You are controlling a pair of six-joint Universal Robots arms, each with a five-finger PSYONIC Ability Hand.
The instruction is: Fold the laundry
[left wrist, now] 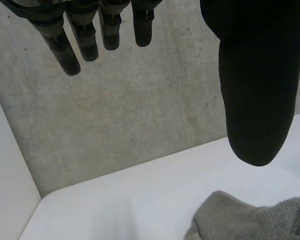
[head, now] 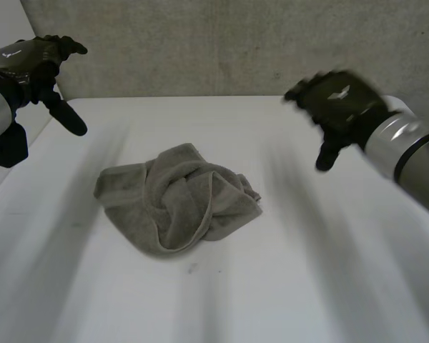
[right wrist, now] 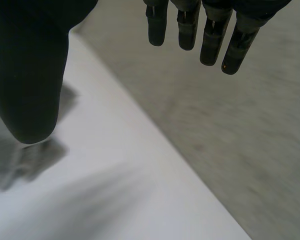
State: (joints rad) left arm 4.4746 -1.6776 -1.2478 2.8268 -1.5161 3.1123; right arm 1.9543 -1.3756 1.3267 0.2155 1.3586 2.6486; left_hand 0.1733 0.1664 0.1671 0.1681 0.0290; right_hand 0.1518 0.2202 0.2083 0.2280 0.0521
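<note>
A crumpled towel point(head: 175, 204) of grey-olive terry lies on the smooth white table point(head: 314, 286), a little toward nine o'clock of the table's middle. Its pile is looped and nubbly. It is bunched into a rough rounded heap with soft ridges crossing the top, and a flat stitched hem curves in a long arc from the heap's centre down to its six o'clock edge. One blunt corner sticks out at nine o'clock. Behind the table stands a wall point(head: 222, 43) of mottled grey concrete, pitted and faintly streaked. The left hand point(head: 34, 61), glossy black and hard-shelled, hangs in the air at about ten o'clock from the towel, well apart from it. In the left wrist view its fingers point(left wrist: 66, 47) are straight, slim and segmented, set side by side. The broad, rounded thumb point(left wrist: 257, 90) stands wide of them, with a fuzzy fold of the towel lying on the table beyond the thumb's tip. The right hand point(head: 337, 100) hangs at about two o'clock from the towel, also well apart and off the table. In the right wrist view its fingers point(right wrist: 210, 32) are likewise straight and loosely fanned, and its thick matte thumb point(right wrist: 30, 75) is held far from them over the table's white surface where it meets the concrete.
</note>
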